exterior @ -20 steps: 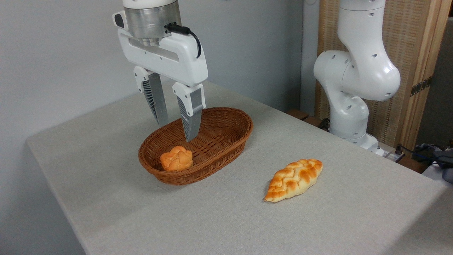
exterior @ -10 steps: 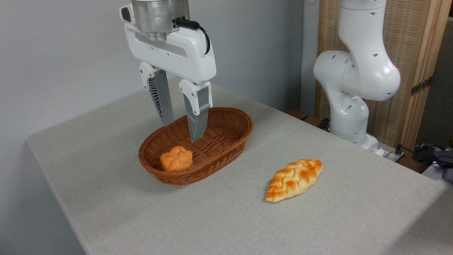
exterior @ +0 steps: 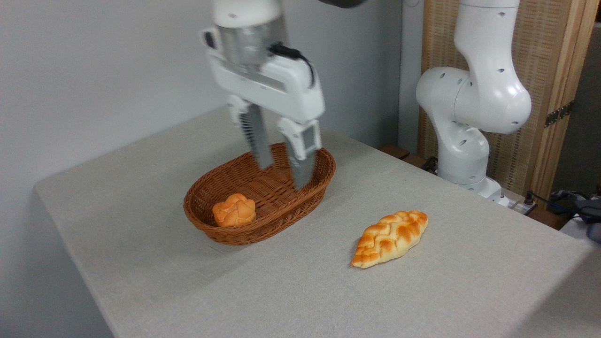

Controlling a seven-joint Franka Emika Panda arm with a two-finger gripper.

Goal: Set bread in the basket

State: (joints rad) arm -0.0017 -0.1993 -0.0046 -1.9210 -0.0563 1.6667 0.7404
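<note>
The bread [exterior: 389,238], a long braided golden-brown loaf with pointed ends, lies on the table to the right of the basket. The oval brown wicker basket [exterior: 311,192] stands at mid-table. My gripper [exterior: 283,176] hangs over the basket's right half, open, with nothing between its grey fingers [exterior: 301,164]. It is slightly blurred by motion. The loaf is well to the right of and below the gripper.
A small round orange knotted roll [exterior: 234,211] sits in the basket's left end. The arm's white base [exterior: 465,117] rises at the table's far right edge, with a wooden screen [exterior: 540,94] behind it. The grey table [exterior: 281,291] drops off at the front and left.
The gripper has travelled to the right, from above the basket's left half to above its right half, staying open. The loaf, the roll and the basket have not moved.
</note>
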